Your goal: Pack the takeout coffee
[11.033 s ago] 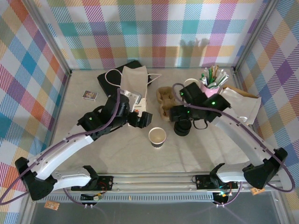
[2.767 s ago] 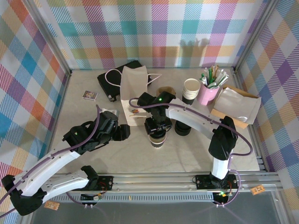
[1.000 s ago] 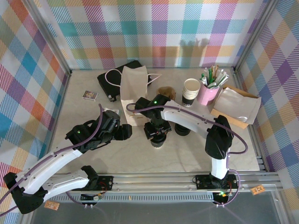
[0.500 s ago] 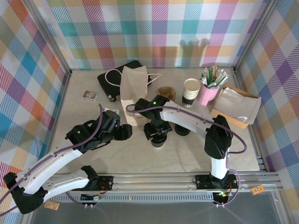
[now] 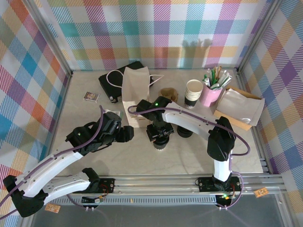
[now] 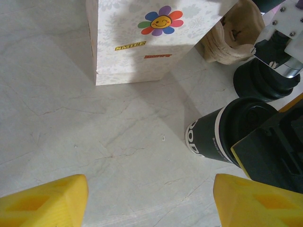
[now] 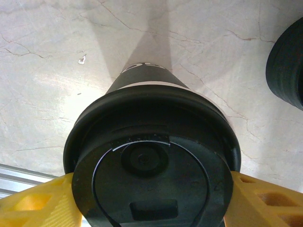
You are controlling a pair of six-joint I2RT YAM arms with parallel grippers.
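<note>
The takeout coffee [image 7: 142, 78] stands on the table with a black lid [image 7: 151, 161] on top. Its black lower band [image 6: 213, 137] is in the left wrist view, at right. My right gripper [image 7: 151, 203] reaches down over it, yellow fingers [image 7: 38, 203] pressed against both sides of the lid's rim. From above, that gripper [image 5: 158, 135] covers most of the cup [image 5: 159, 145]. My left gripper [image 6: 151, 203] hovers open over bare table left of the cup, with nothing between its fingers. In the top view the left gripper [image 5: 125, 135] sits beside the white bag.
A white flower-print paper bag [image 6: 142, 42] stands just behind the cup. A brown cup carrier [image 6: 232, 33] and a stack of black lids [image 5: 184, 131] lie to its right. Stacked paper cups [image 5: 193, 92], a pink cup of sticks [image 5: 211, 92] and an open cardboard box stand at the back right.
The cup, open-topped in the oldest frame, now carries a black lid, and my right arm has swung from the lid stack onto it. Over the last second nothing has visibly moved.
</note>
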